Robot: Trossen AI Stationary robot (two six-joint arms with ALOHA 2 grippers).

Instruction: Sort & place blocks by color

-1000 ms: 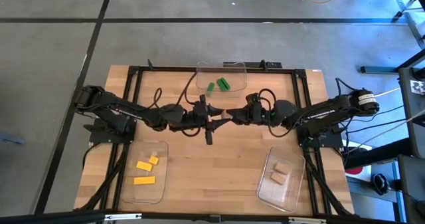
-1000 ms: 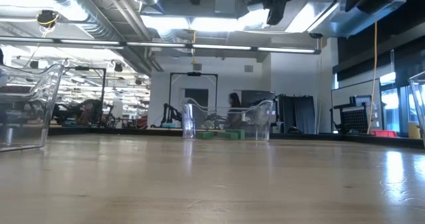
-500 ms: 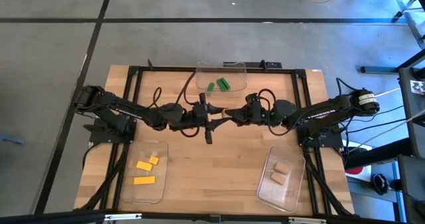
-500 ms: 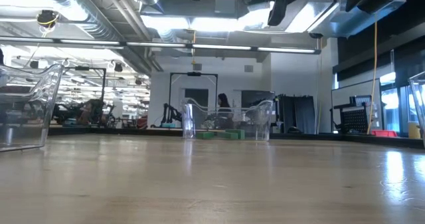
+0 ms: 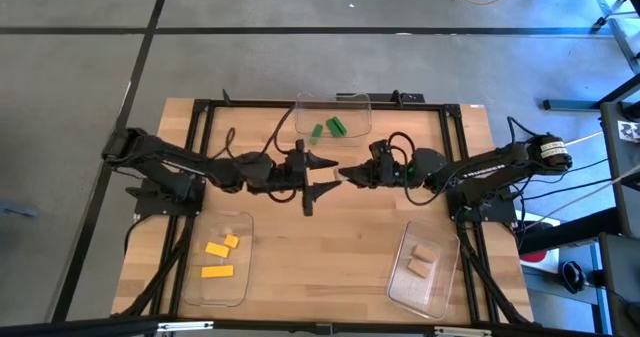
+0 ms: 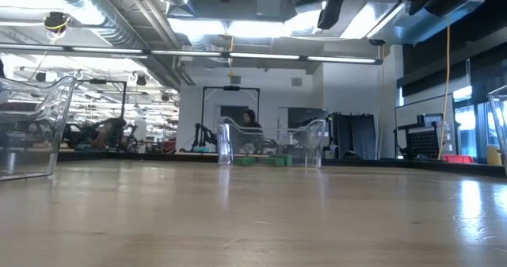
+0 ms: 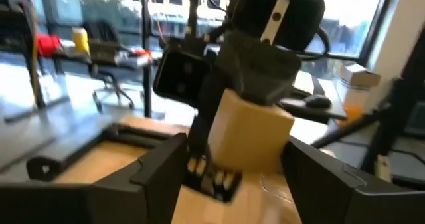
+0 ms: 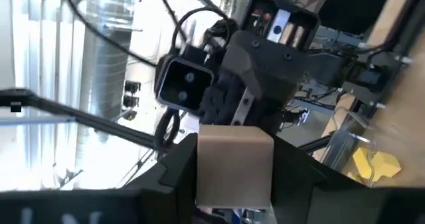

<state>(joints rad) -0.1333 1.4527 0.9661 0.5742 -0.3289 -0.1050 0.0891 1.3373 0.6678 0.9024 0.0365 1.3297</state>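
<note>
Near the middle of the high view the two dark grippers met tip to tip above the table. Only the right gripper [image 5: 345, 171] had a pale tan wooden block between its fingers. In the left wrist view the tan block [image 7: 255, 129] was a smooth, square-edged piece in front of two open matte black fingers [image 7: 159, 177]. In the right wrist view the same kind of block [image 8: 234, 165] sat clamped between that arm's fingers [image 8: 176, 167]. These were one and the same block.

Three clear plastic trays with rounded corners sat on the table. The tray at upper centre [image 5: 333, 101] held green blocks [image 5: 336, 127]. The tray at lower left [image 5: 216, 277] held three yellow blocks [image 5: 217, 249]. The tray at lower right [image 5: 428, 289] held two tan blocks [image 5: 423, 253], flat and well apart from the grippers.

The table [image 5: 320, 247] was light wood with visible plank grain, bordered by a black metal frame [image 5: 200, 107]. Grey floor lay around it. In the low view the tabletop looked smooth and slightly glossy, with the green-block tray [image 6: 272, 143] standing at its far edge. Beyond lay a large workshop with ceiling lights and pipes, and a person [image 6: 249, 121] stood in the distance.
</note>
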